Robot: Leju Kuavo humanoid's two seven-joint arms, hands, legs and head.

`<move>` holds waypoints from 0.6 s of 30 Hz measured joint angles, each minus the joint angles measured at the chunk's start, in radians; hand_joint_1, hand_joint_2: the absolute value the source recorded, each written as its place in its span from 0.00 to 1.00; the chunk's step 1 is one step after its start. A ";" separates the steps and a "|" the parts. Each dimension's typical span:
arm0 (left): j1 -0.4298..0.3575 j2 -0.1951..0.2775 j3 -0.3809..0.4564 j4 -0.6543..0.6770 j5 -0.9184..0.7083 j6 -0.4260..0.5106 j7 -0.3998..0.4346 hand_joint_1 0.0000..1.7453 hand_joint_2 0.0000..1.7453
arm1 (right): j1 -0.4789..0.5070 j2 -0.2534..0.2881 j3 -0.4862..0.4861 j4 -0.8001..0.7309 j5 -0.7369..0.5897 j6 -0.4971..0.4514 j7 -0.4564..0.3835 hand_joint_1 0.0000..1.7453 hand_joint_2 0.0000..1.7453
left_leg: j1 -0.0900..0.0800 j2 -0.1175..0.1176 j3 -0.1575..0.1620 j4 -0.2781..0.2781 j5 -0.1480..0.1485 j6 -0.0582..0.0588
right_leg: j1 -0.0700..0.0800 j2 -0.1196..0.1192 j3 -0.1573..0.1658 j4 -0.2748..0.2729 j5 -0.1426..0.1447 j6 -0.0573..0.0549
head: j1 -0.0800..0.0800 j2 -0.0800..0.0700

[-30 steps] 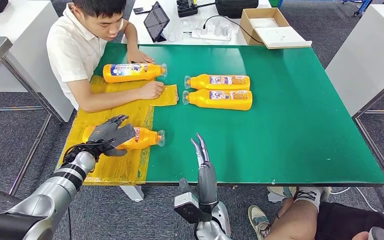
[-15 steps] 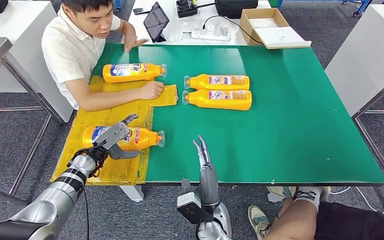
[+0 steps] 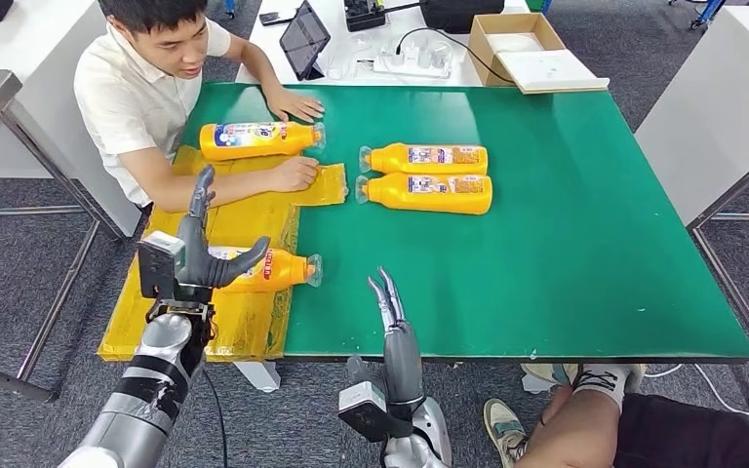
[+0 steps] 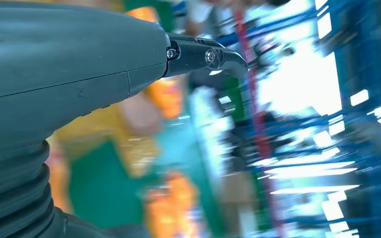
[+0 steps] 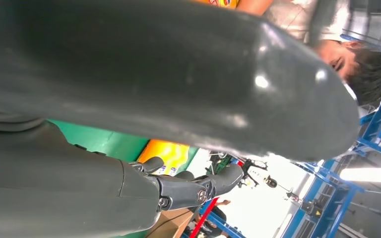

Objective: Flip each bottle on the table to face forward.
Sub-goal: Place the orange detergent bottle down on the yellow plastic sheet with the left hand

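My left hand (image 3: 198, 255) hovers spread and empty, fingers pointing toward twelve o'clock, above the nearest orange bottle (image 3: 263, 270), which lies on its side on the yellow sheet (image 3: 254, 327) at the desk's (image 3: 566, 244) nine o'clock edge, cap toward three o'clock. My right hand (image 3: 390, 317) waits at six o'clock, fingers straight and close together, holding nothing. A second bottle (image 3: 254, 140) lies at eleven o'clock beside a seated person's forearm (image 3: 215, 191); two more (image 3: 427, 159) (image 3: 429, 194) lie side by side near the centre. I judge these bottles to be smooth, rigid plastic, round enough to roll and perhaps slippery, so the broad labelled body looks like the best hold, not the narrow neck. The green surface looks flat and matte; white tables, a tablet (image 3: 304, 39) and a cardboard box (image 3: 522, 49) stand beyond, over grey carpet.
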 joint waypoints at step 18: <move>0.188 -0.033 -0.053 -0.411 0.090 0.060 -0.042 0.00 1.00 | -0.018 -0.122 -0.243 -0.086 0.495 -0.002 0.119 0.00 1.00 | -0.003 0.000 0.000 0.000 0.000 0.001 | -0.002 0.000 0.000 -0.001 0.000 0.001 | 0.000 0.000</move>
